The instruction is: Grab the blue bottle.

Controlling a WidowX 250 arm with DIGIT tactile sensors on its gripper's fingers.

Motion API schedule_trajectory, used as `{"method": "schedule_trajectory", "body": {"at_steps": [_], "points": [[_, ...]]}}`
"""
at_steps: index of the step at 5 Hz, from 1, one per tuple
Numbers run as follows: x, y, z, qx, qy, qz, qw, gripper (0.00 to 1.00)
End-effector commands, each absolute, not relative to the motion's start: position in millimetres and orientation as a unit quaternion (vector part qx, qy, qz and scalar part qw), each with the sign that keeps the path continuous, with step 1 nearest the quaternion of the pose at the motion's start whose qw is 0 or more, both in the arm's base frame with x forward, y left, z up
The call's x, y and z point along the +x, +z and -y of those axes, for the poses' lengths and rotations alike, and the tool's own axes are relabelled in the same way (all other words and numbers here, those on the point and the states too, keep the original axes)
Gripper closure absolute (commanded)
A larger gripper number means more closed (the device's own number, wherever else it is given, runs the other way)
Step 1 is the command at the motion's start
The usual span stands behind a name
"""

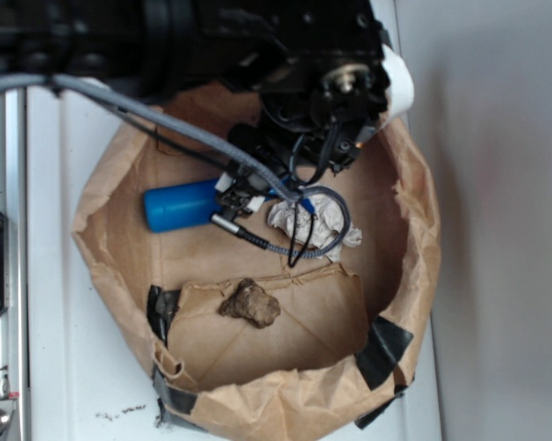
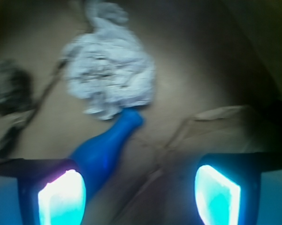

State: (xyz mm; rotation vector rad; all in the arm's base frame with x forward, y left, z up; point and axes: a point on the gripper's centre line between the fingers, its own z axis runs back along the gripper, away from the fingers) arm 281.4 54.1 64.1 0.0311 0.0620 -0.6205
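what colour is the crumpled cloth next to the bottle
White, clearest in the wrist view: cloth.

surface: white table (image 1: 64, 367) | right: grey wall (image 1: 505, 184) | left: metal rail (image 1: 2, 276)

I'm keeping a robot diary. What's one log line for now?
tool: open, above bag floor | blue bottle: lying down, beside one finger, not grabbed | neck touches white cloth
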Motion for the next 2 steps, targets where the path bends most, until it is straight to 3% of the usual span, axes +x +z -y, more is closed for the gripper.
{"method": "schedule_trajectory", "body": {"at_steps": [1, 2], "points": [[291, 66, -57, 0.011, -0.252, -0.010, 0.968, 0.00], [288, 86, -55, 0.036, -0.128, 0.028, 0.991, 0.00]]}}
